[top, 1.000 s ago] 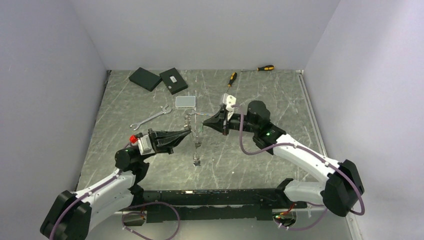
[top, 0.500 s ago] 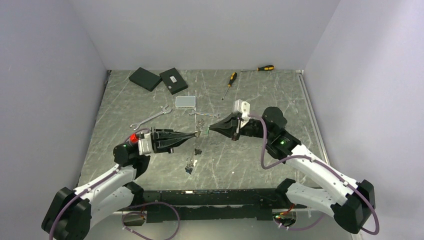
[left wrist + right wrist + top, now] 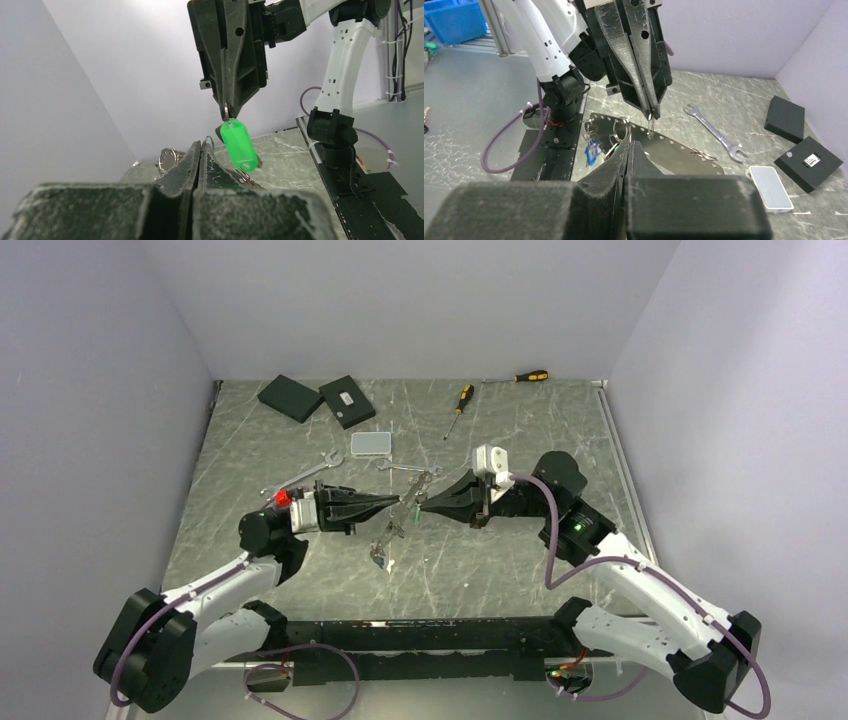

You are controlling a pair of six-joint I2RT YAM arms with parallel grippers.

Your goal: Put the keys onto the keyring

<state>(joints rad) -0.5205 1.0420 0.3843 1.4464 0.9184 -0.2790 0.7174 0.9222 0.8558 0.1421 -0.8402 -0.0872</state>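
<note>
Right of the wrench [image 3: 300, 477], the left gripper [image 3: 398, 502] clamps the keyring [image 3: 652, 120]. The right gripper [image 3: 424, 508], facing it, pinches a green-tagged key [image 3: 239, 144].

**Grippers meeting tip to tip**

The left gripper [image 3: 397, 502] and right gripper [image 3: 421, 507] are pointing at each other, tips just apart. Just in front, keys [image 3: 381, 552] are showing. Behind are lying a wrench [image 3: 300, 476], a case [image 3: 370, 443], boxes [image 3: 291, 397] far left and screwdrivers [image 3: 460, 400] far right.
</note>
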